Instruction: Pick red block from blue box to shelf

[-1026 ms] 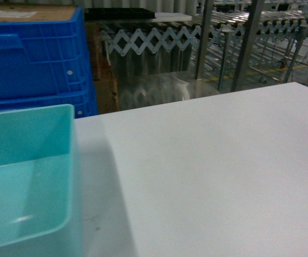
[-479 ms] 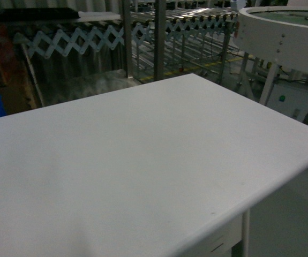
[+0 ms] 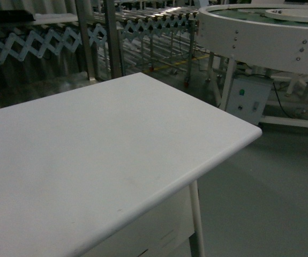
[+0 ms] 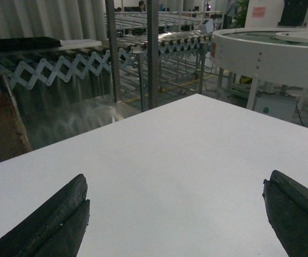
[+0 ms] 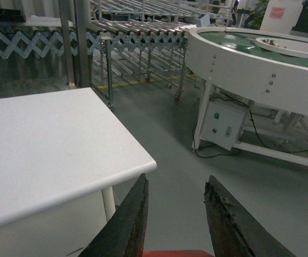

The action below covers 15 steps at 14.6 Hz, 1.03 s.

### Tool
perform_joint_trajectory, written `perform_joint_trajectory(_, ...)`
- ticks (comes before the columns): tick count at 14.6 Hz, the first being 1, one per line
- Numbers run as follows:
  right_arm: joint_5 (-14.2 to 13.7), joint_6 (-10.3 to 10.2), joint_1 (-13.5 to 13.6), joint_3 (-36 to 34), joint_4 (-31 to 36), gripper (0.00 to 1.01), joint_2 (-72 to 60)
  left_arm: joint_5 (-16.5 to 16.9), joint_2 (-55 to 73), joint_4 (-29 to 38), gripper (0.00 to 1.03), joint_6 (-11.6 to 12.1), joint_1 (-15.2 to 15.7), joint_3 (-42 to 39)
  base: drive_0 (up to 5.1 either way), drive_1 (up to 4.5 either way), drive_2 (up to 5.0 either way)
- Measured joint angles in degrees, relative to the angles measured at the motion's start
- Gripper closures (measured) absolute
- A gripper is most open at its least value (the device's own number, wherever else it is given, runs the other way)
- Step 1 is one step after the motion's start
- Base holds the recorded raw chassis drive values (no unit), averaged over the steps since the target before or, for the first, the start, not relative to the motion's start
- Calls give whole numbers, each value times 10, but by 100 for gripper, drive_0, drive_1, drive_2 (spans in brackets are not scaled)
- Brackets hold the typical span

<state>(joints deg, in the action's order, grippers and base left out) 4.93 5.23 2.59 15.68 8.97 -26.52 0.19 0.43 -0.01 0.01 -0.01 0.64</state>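
Note:
In the right wrist view a strip of the red block (image 5: 170, 253) shows at the bottom edge, between the bases of my right gripper's (image 5: 176, 178) dark fingers. That gripper is shut on it and hangs over the grey floor, just off the white table's (image 5: 46, 150) corner. My left gripper (image 4: 175, 179) is open wide above the white table (image 4: 164, 160) with nothing between its fingers. The blue box is out of view. Shiny steel uprights of the shelf (image 3: 111, 37) stand behind the table's far edge. Neither gripper shows in the head view.
A round white conveyor table (image 3: 261, 32) on legs stands at the right with a white control box (image 3: 245, 99) under it. Expanding roller conveyors (image 3: 46, 40) run along the back. Grey floor (image 3: 271, 193) lies beyond the white table's (image 3: 89, 160) rounded right corner.
The head view has swung to the right. The turquoise box and blue crates have left the view, and the table's right corner, the floor and the round conveyor have come in.

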Motion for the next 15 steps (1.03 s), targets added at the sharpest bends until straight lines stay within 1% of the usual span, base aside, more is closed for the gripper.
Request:
perform_joint_trajectory(2, 5, 0, 1, 0, 5, 75, 0, -2, 0, -3, 5, 0, 0, 0, -153, -153, -153)
perform_joint_trajectory(9, 5, 0, 0, 0, 3, 75, 0, -2, 0, -2, 5, 0, 0, 0, -165, -165, -165)
perform_joint_trajectory(15, 7, 0, 1, 0, 2, 75, 0, -3, 0, -2, 5, 0, 0, 0, 257, -387, -387)
